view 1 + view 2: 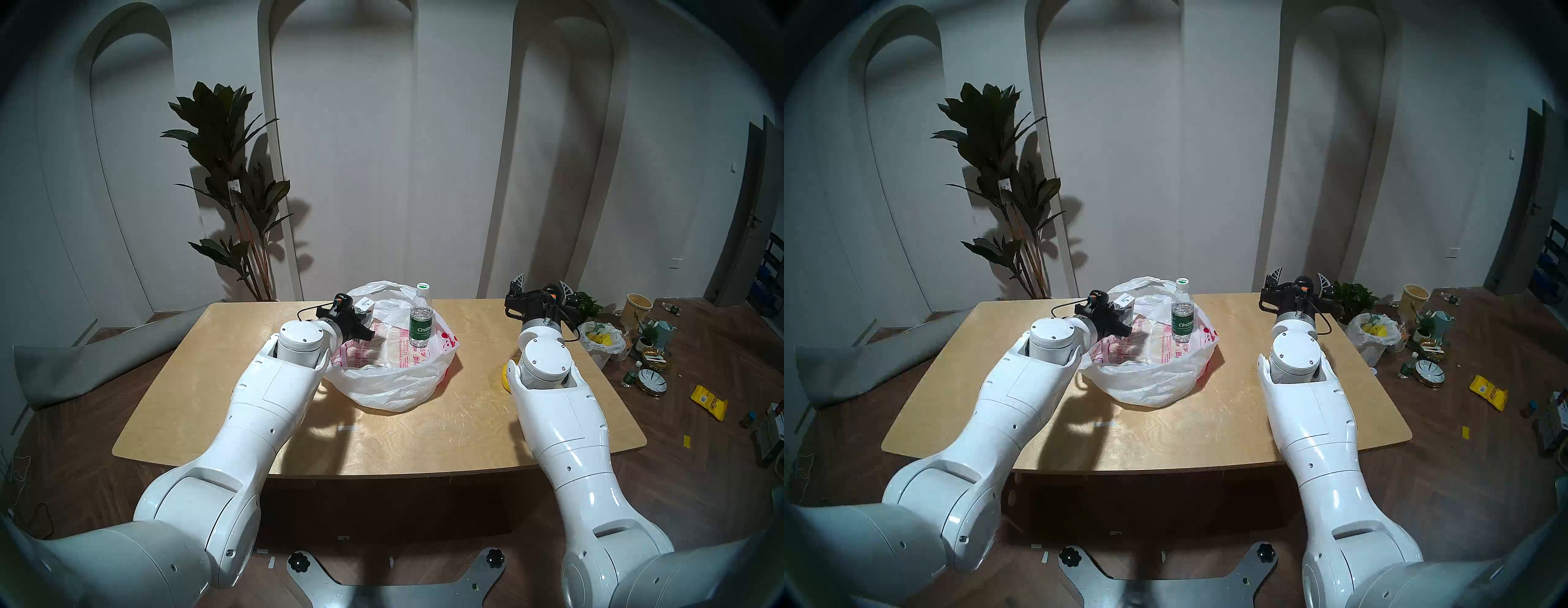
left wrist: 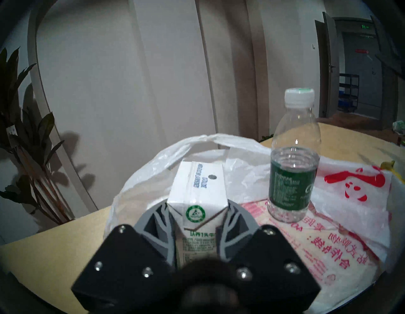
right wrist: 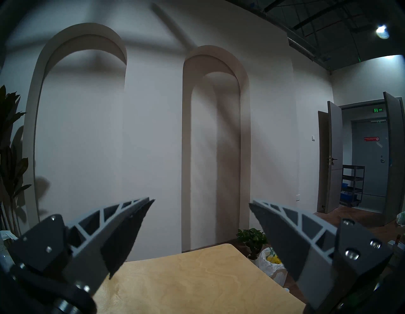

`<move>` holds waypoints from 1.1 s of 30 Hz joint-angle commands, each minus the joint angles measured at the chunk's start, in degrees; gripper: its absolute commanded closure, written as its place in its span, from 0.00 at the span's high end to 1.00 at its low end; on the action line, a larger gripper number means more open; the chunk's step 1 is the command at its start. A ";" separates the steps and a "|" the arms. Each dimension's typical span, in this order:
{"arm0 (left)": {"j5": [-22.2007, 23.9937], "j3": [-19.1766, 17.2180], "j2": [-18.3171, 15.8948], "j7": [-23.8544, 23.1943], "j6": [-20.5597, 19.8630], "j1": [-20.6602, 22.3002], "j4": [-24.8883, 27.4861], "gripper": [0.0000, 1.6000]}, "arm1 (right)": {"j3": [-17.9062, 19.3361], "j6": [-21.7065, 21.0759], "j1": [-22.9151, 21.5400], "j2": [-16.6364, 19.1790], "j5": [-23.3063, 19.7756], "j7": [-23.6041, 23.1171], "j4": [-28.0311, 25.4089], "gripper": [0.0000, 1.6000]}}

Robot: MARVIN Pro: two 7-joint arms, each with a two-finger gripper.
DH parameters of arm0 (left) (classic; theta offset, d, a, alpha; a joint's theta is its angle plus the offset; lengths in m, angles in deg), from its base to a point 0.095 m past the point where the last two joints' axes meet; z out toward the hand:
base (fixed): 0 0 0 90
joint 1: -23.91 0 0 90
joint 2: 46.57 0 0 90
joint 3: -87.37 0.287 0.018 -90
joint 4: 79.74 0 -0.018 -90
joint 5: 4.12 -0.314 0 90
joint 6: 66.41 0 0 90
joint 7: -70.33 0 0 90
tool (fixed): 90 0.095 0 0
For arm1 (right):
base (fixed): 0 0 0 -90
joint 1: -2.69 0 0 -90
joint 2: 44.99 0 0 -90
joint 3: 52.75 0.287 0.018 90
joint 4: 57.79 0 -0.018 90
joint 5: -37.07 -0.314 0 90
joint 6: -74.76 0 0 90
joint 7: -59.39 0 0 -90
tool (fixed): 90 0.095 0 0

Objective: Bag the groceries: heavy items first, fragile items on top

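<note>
Wooden table (image 1: 445, 424), bag (image 2: 219, 142) mouth beyond left gripper (image 2: 197, 210) fingers clamped on upright drink carton (image 2: 197, 186), water bottle (image 2: 293, 166) rightward inside; right gripper (image 3: 201, 204) fingers apart, empty.

The shopping bag (image 1: 388, 382) sits mid-table, toward the table's (image 1: 424, 441) far edge. The water bottle (image 1: 421, 316) stands upright in it at the far right side. The drink carton (image 2: 195, 197), pinched in the left gripper (image 2: 197, 221), hangs over the bag's far left rim. The banana (image 1: 505, 375) lies near the right edge, mostly hidden behind the right arm.
</note>
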 commanded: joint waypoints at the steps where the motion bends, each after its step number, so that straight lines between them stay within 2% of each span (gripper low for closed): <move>1: -0.80 0.28 -0.58 0.31 1.18 1.07 -1.05 0.00 | 0.23 -2.47 2.21 0.24 -0.53 -0.54 -6.43 1.00; 6: -1.13 0.55 -0.83 0.31 2.06 1.12 -1.80 0.00 | 0.38 -4.54 3.75 0.39 -1.09 -0.99 -9.46 1.00; 7: -1.21 0.63 -0.87 0.34 2.24 1.18 -1.98 0.06 | 0.42 -5.06 4.12 0.42 -1.23 -1.11 -10.21 1.00; 8: -1.29 0.72 -0.91 0.36 2.47 1.27 -2.18 0.56 | 0.47 -5.66 4.56 0.46 -1.41 -1.24 -11.07 1.00; 9: -1.46 0.87 -1.02 0.43 2.87 1.53 -2.52 1.00 | 0.55 -6.75 5.31 0.55 -1.73 -1.47 -12.43 1.00; 19: -2.01 0.72 -1.59 0.92 4.26 3.87 -2.68 1.00 | 0.96 -12.12 8.66 1.00 -3.18 -2.58 -18.63 1.00; 26: -1.60 -0.81 -1.98 1.46 6.52 6.66 1.23 1.00 | 1.08 -15.92 10.93 1.44 -4.09 -3.55 -23.80 1.00; 33: -0.29 -2.70 -2.14 1.55 9.23 7.94 5.97 1.00 | -0.34 -18.09 13.09 2.36 -3.58 -4.79 -28.01 1.00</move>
